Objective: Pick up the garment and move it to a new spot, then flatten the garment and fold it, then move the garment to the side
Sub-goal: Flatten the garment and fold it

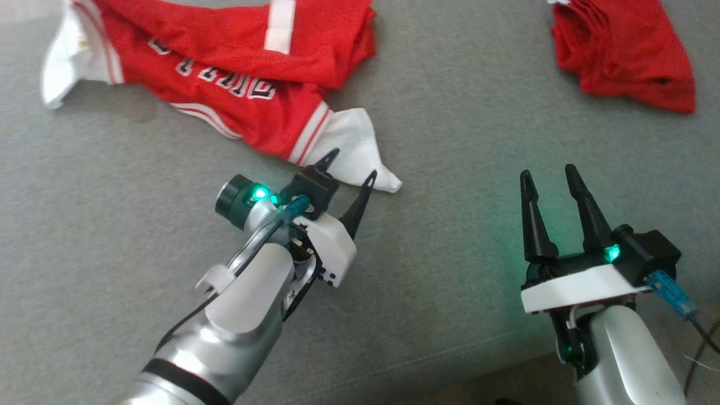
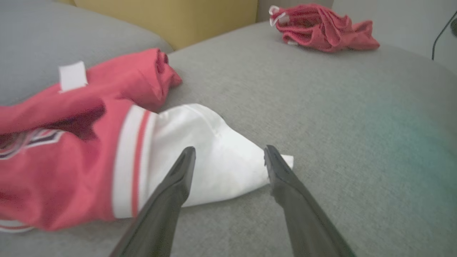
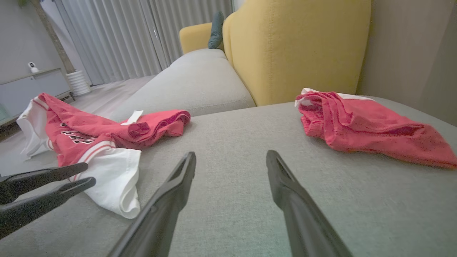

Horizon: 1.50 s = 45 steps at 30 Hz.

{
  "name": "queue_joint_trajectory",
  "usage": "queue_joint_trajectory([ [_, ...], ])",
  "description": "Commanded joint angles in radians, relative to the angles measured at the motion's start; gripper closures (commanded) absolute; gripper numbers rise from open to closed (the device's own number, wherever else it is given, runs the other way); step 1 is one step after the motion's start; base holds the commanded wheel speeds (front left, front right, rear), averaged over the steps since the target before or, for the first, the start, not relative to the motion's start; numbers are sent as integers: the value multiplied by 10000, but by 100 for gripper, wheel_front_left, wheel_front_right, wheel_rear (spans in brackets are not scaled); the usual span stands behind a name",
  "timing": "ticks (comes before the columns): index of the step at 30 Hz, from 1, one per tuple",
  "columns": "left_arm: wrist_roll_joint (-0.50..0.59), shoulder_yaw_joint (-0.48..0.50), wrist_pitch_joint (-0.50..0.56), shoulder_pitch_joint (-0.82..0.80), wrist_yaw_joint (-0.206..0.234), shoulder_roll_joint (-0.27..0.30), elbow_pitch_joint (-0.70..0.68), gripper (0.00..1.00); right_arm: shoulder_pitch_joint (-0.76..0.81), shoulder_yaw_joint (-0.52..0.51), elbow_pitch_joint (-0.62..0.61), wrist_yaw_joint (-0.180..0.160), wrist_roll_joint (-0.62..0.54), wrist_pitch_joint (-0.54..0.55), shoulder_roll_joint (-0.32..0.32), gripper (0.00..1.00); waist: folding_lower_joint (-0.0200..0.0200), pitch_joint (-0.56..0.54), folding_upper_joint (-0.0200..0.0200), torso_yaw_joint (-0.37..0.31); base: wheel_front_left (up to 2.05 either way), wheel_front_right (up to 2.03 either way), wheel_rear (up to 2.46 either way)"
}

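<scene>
A red jersey with white sleeves and lettering (image 1: 225,79) lies crumpled on the grey sofa seat at the upper left. Its near white sleeve (image 1: 360,149) (image 2: 200,150) (image 3: 114,175) points toward me. My left gripper (image 1: 351,171) (image 2: 230,153) is open, its two dark fingers straddling the tip of that sleeve without closing on it. The left gripper's fingers (image 3: 53,178) also show at the left edge of the right wrist view. My right gripper (image 1: 548,180) (image 3: 231,159) stands open over bare cushion at the lower right, holding nothing.
A second red garment (image 1: 624,56) (image 2: 321,26) (image 3: 364,125) lies bunched at the far right of the seat. A yellow backrest (image 3: 296,46) rises behind the cushion. The seat's front edge (image 1: 450,360) runs along the bottom.
</scene>
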Motion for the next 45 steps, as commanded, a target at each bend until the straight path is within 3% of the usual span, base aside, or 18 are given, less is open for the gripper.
queue_joint_trajectory([
  [1, -134, 46, 145, -505, 44, 88, -122, 0, -120, 188, -290, 65, 86, -110, -39, 0, 0, 191, 0, -274, 0, 0, 0],
  [6, -569, -668, 716, -619, -1, 87, 276, 0, -129, 197, -297, 65, 185, -110, -39, 0, 0, 283, 0, -521, 0, 0, 0],
  [11, -892, -973, 805, -844, 300, 86, 803, 0, -134, 215, -293, 65, 253, -110, -39, 0, 0, 248, 0, -600, 0, 0, 0],
  [12, -936, -987, 731, -892, 383, 86, 877, 15, -128, 209, -297, 65, 255, -110, -39, 0, 0, 236, 0, -594, 0, 0, 0],
  [13, -979, -1004, 641, -943, 464, 86, 941, 64, -123, 206, -299, 65, 256, -110, -39, 0, 0, 225, 0, -584, 0, 0, 0],
  [14, -1022, -1035, 551, -990, 524, 86, 994, 100, -121, 206, -299, 65, 258, -110, -39, 0, 0, 211, 0, -568, 0, 0, 0],
  [23, -1196, -1244, -239, -1253, 690, 110, 746, 100, -31, -81, -292, 65, 173, -110, -39, 0, 0, -91, 0, 94, 0, 0, 0],
  [26, -1175, -1059, -384, -1077, 800, 497, 146, 100, 60, -200, -289, 65, 148, -110, -39, 0, 0, -332, 0, 501, 0, 0, 0],
  [32, -1243, -224, -446, 159, 1543, 2255, -2294, 100, 279, -336, -266, 65, 134, -111, -39, 0, 0, -733, 0, 1183, 0, 0, 0],
  [40, -1423, 1008, 28, 2682, 3179, 4971, -6334, 100, 504, -515, -284, 65, 29, -111, -39, 0, 0, -960, 0, 1707, 0, 0, 0],
  [45, -1700, 1849, 510, 4179, 4251, 6186, -7934, 100, 605, -489, -282, 65, -73, -111, -39, 0, 0, -1021, 0, 1858, 0, 0, 0],
])
